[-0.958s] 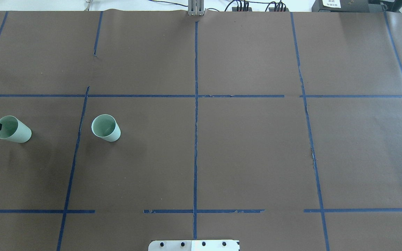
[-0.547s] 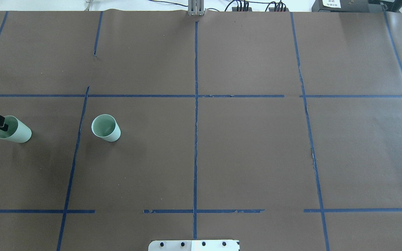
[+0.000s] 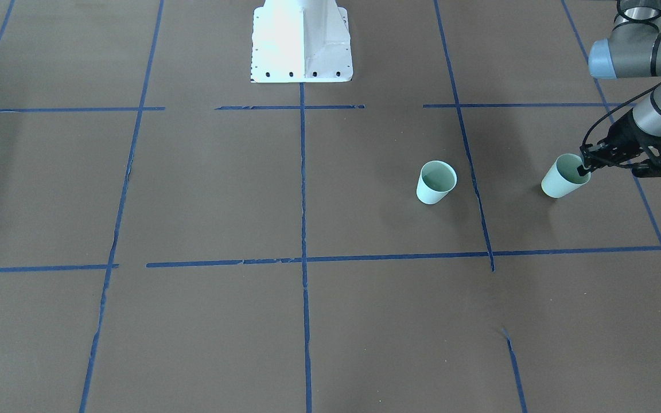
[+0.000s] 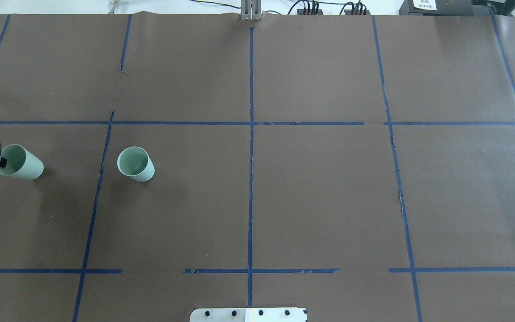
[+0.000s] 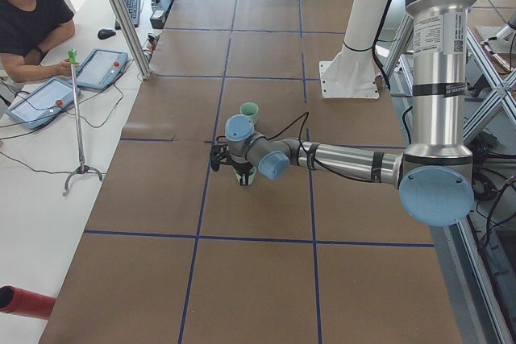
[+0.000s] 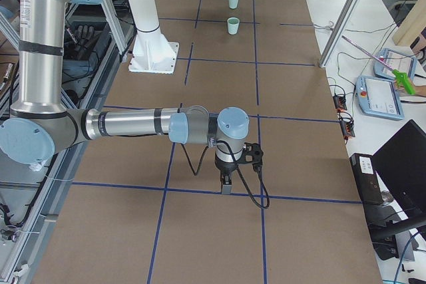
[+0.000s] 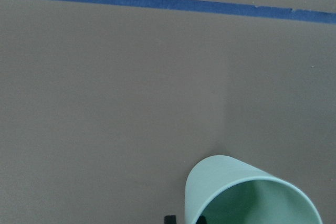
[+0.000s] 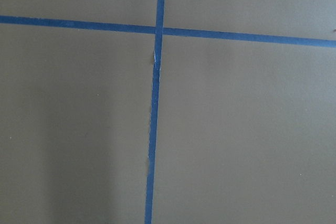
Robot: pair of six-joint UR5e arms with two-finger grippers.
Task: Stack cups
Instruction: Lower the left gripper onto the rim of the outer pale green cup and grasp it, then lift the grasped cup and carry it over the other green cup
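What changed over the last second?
The left gripper, pinching the outer cup by its rim, has shifted it slightly toward the second cup. The second cup stayed where it was.

Left gripper (image 3: 584, 167) pinches the cup (image 3: 557, 184) rim; right gripper (image 6: 226, 187) points down.

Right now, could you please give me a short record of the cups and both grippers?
held cup: upright, rim pinched by the left gripper
free cup: upright on the table, apart from the held cup
right gripper: far from both cups; open or shut cannot be told
stacked: not yet
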